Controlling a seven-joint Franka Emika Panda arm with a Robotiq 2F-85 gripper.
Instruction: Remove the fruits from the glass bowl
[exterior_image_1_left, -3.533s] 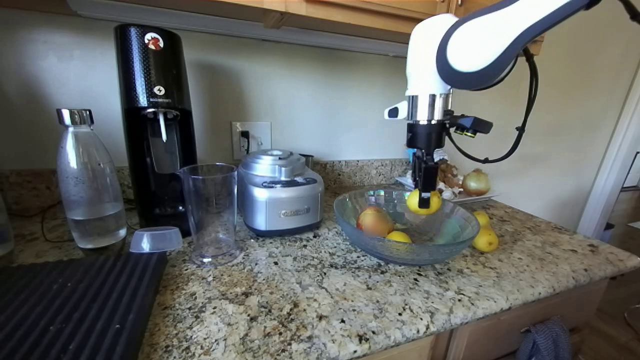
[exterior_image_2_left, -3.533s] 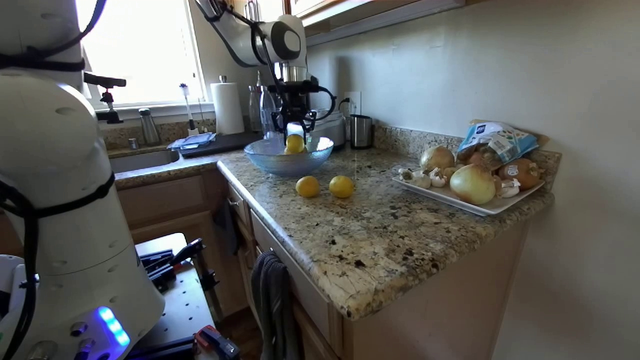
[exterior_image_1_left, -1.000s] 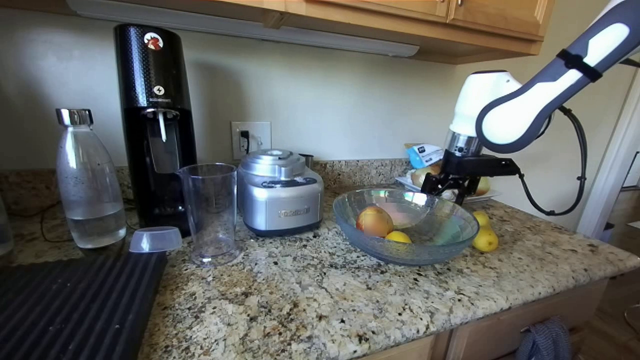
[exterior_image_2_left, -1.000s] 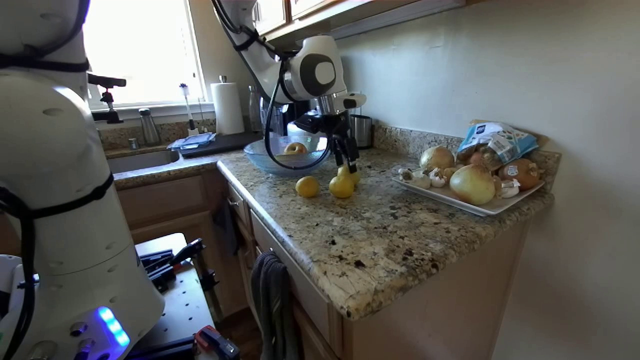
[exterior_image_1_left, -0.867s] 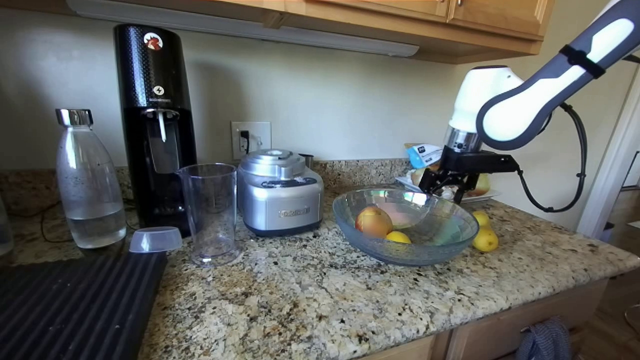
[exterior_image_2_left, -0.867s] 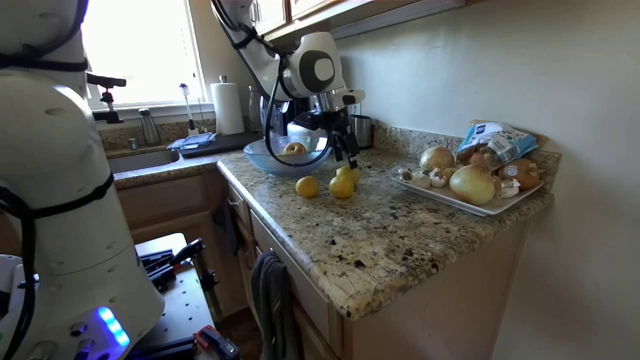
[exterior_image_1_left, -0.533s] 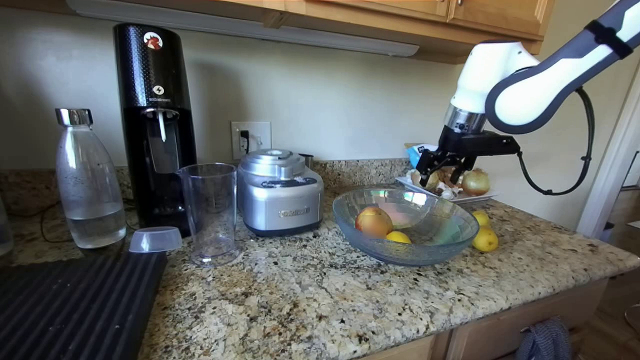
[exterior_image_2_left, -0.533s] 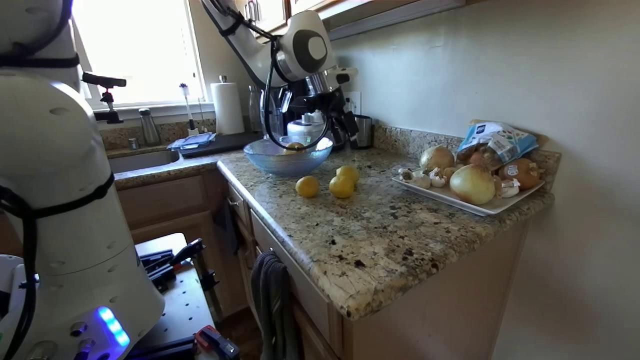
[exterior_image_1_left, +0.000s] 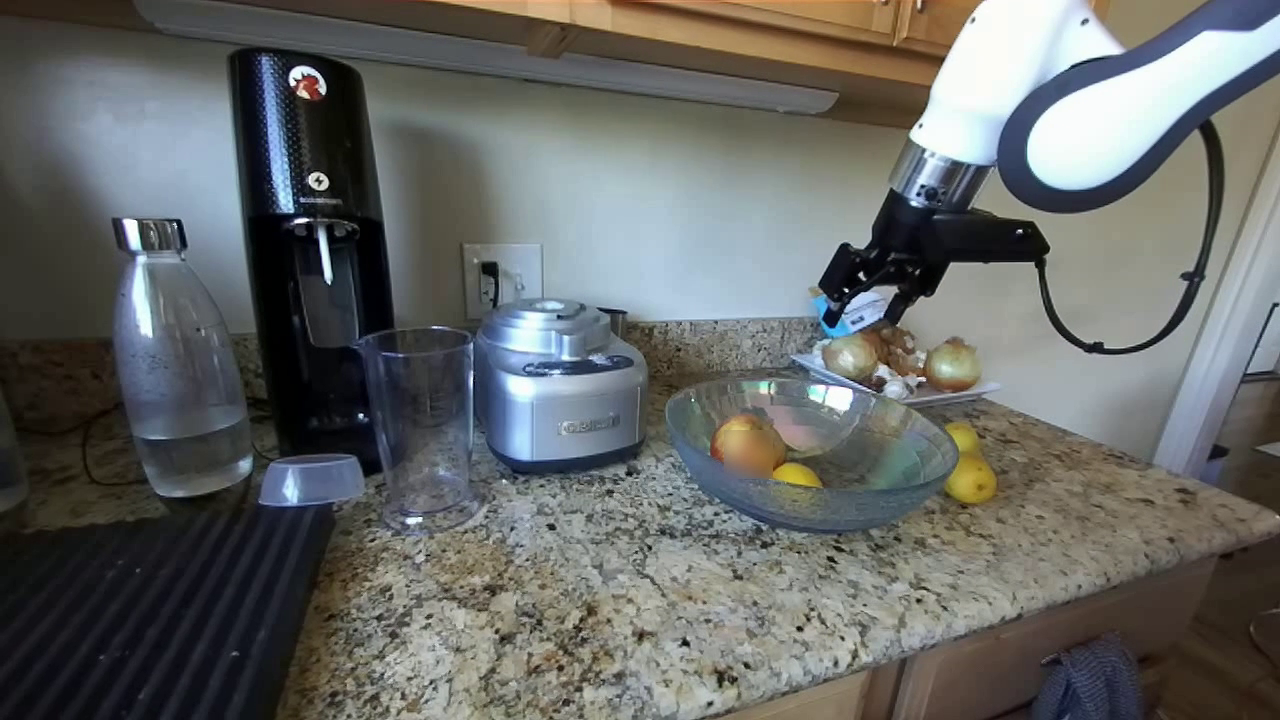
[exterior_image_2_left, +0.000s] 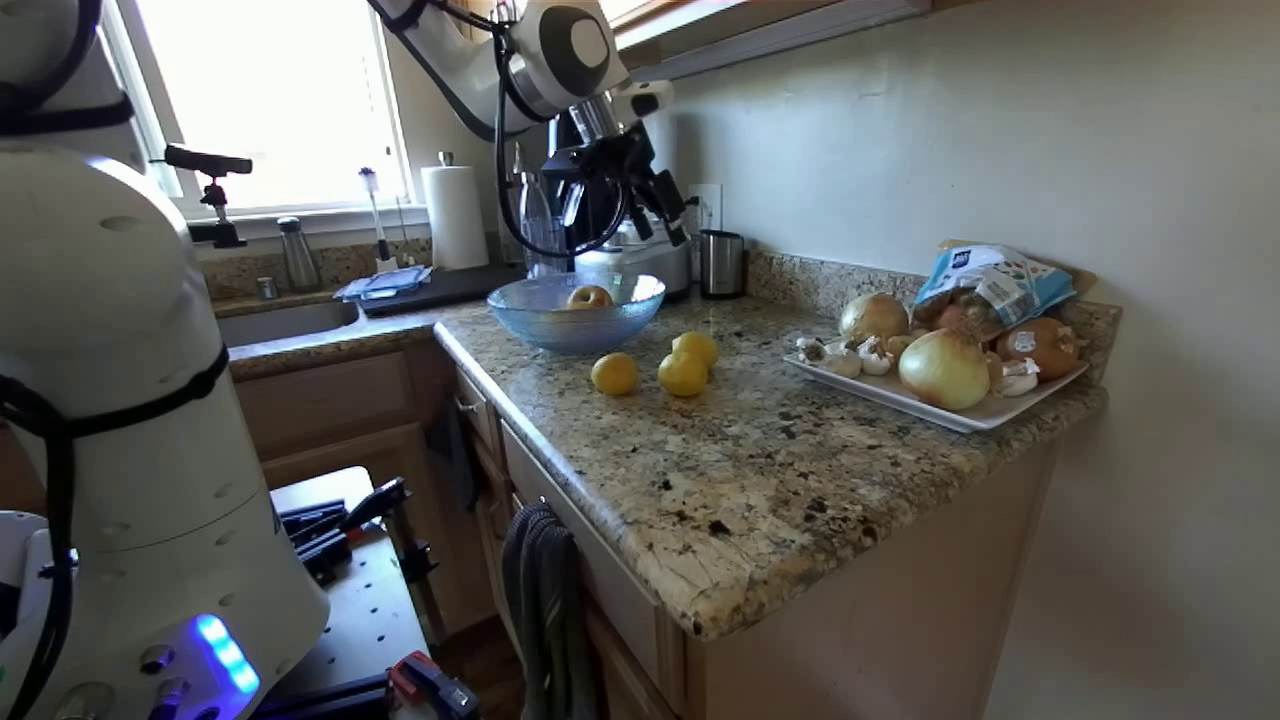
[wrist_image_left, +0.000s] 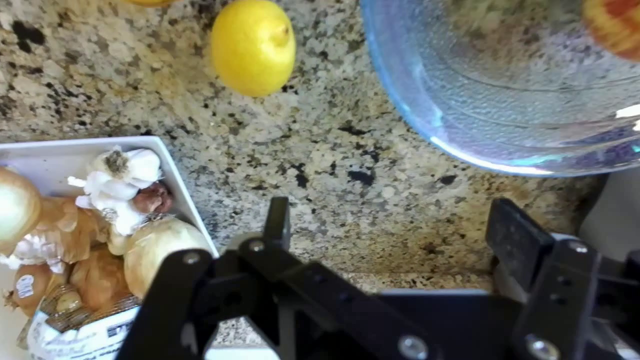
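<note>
The glass bowl (exterior_image_1_left: 815, 505) stands on the counter; a reddish-orange fruit (exterior_image_1_left: 748, 445) and a yellow fruit (exterior_image_1_left: 797, 474) lie inside it. Outside the bowl, three yellow fruits rest on the counter in an exterior view: one near the front edge (exterior_image_2_left: 614, 373), another beside it (exterior_image_2_left: 683, 373) and a third just behind (exterior_image_2_left: 697, 346). My gripper (exterior_image_1_left: 863, 314) hangs tilted in the air, higher than the bowl and towards the wall. In the wrist view its fingers (wrist_image_left: 277, 222) are wide apart, with only countertop showing between them. The bowl (wrist_image_left: 415, 105) is at upper right there, a yellow fruit (wrist_image_left: 254, 47) at the top.
A white plate (exterior_image_2_left: 900, 400) with onions, garlic and a blue bag (exterior_image_2_left: 1000, 285) sits by the wall. Beside the bowl stand a steel appliance (exterior_image_1_left: 565, 400), a tall clear cup (exterior_image_1_left: 425, 430) and a metal cup (exterior_image_2_left: 722, 265). Cabinets (exterior_image_1_left: 760, 40) overhang the counter.
A yellow fruit formerly in my gripper over the bowl now rests beside the others on the counter. The gripper has let go and risen from the counter.
</note>
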